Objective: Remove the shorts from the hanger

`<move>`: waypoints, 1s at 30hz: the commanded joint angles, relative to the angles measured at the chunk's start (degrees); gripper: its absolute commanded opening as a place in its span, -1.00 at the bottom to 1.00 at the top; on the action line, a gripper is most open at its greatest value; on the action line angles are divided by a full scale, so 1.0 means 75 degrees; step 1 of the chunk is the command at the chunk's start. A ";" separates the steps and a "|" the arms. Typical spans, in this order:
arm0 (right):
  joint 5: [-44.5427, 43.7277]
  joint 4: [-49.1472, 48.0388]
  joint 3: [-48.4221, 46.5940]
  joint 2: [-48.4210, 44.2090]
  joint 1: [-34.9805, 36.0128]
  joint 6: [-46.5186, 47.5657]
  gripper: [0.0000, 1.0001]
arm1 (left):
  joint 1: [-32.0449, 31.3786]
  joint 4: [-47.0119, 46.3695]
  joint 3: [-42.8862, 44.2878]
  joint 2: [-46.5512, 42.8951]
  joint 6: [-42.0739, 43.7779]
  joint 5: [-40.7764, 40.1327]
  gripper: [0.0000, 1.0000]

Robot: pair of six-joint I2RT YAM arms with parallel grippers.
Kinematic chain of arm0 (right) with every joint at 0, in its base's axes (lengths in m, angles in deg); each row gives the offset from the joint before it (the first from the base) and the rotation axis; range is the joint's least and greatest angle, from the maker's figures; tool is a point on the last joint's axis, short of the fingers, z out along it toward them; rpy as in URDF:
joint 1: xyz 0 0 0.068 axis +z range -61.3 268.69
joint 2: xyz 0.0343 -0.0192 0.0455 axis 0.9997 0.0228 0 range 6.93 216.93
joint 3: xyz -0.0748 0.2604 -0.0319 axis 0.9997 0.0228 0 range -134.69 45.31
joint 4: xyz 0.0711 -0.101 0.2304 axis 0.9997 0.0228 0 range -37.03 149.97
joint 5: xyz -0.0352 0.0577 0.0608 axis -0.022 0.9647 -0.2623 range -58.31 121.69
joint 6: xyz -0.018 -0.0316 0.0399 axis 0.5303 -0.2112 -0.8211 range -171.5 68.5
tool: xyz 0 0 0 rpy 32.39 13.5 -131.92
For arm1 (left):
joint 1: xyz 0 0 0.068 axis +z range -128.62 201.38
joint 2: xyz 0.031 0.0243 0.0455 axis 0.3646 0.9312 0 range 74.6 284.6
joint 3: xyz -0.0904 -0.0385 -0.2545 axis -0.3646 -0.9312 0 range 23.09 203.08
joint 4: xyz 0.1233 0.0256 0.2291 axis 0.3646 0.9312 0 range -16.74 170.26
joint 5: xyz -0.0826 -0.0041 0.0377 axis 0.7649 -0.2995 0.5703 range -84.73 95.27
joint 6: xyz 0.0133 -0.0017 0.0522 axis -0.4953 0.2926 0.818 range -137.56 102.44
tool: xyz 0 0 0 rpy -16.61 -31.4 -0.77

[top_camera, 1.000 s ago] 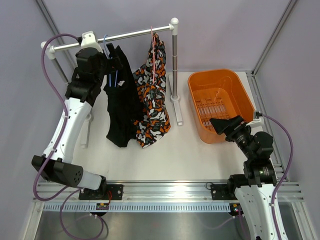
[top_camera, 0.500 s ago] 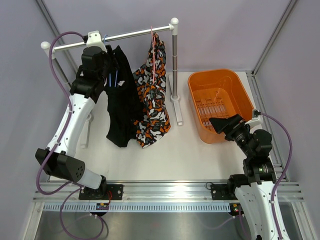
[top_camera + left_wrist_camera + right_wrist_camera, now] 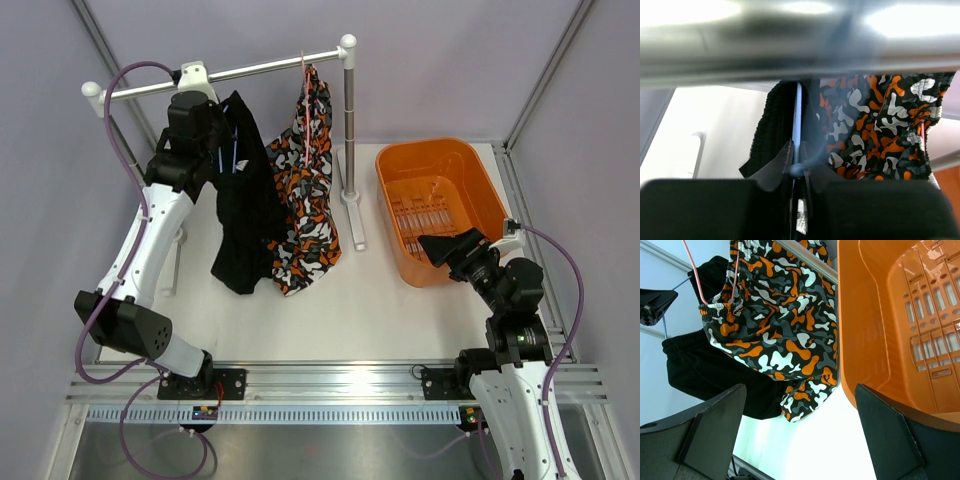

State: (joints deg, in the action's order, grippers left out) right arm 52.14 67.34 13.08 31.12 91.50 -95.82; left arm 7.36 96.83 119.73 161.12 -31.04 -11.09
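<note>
Two pairs of shorts hang from a metal rail (image 3: 270, 68). The plain black shorts (image 3: 245, 210) are on a blue hanger (image 3: 233, 150), and the camouflage shorts (image 3: 305, 200) are on a pink hanger (image 3: 305, 75) to their right. My left gripper (image 3: 225, 135) is up under the rail, shut on the blue hanger (image 3: 798, 115) at the top of the black shorts (image 3: 772, 130). In the left wrist view the blue wire runs between the closed fingertips. My right gripper (image 3: 440, 248) is open and holds nothing, low beside the orange basket (image 3: 480, 190), and faces the camouflage shorts (image 3: 775, 330).
The rail's right post and foot (image 3: 352, 200) stand between the shorts and the basket. The left post stands behind my left arm. The basket (image 3: 875, 315) has a slotted bottom and holds no cloth. White tabletop (image 3: 370, 310) lies in front of the shorts.
My left gripper has gone from open to shut on the blue hanger and has come down slightly. The black shorts shifted a little. The right arm has not moved.
</note>
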 commanded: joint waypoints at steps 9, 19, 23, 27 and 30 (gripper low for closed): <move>-0.0031 -0.0170 -0.0297 -0.0060 -0.0046 0.0166 0.99 | -0.0087 -0.0003 0.1306 -0.0286 0.0109 0.0189 -1.00; 0.0191 0.0018 -0.0484 -0.0037 -0.0046 0.0482 0.99 | -0.0556 0.0853 0.0113 -0.1456 -0.0289 0.0259 -1.00; 0.0905 -0.0088 -0.0683 0.0068 -0.0046 0.0787 0.99 | -0.0661 0.1087 -0.0825 -0.2323 -0.0371 0.0528 -1.00; 0.2006 -0.0532 -0.0976 0.0523 -0.0046 0.0858 0.99 | -0.0837 0.1520 -0.1458 -0.3353 -0.0360 0.0833 -1.00; 0.2804 -0.1000 -0.1268 0.0864 -0.0011 0.0741 0.99 | -0.0919 0.1953 -0.1845 -0.3765 -0.0173 0.1137 -1.00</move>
State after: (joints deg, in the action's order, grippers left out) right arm 64.12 65.74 7.33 35.31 91.42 -90.88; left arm 1.13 111.78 106.81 136.88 -32.81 -6.37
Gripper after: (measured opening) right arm 0.993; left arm 0.064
